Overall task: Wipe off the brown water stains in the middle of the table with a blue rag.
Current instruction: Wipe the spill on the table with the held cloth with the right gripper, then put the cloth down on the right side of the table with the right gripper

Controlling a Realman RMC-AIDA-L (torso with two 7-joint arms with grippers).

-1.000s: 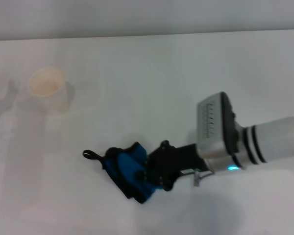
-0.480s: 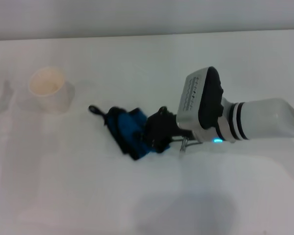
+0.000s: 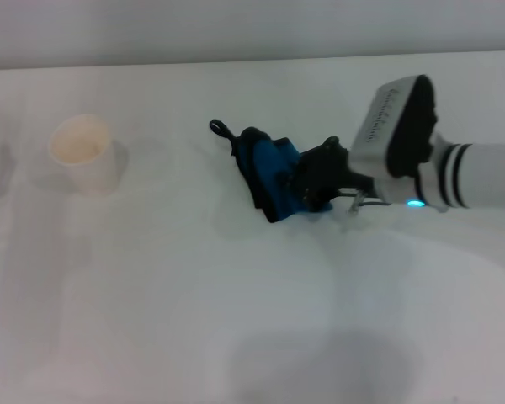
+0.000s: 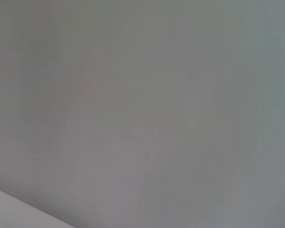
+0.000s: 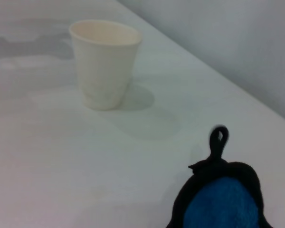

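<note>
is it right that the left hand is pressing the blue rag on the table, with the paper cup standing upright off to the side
Not quite: the right hand presses the blue rag on the table, as the head view shows. The paper cup does stand upright off to the side.

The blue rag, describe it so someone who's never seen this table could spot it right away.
On the white table, look right of centre toward the far edge, where the right gripper reaches in from the right. The blue rag is bunched in its black fingers. It is the only bright-blue thing there, with black edging and a black loop tab, unlike the cream paper cup far to the left.
</note>
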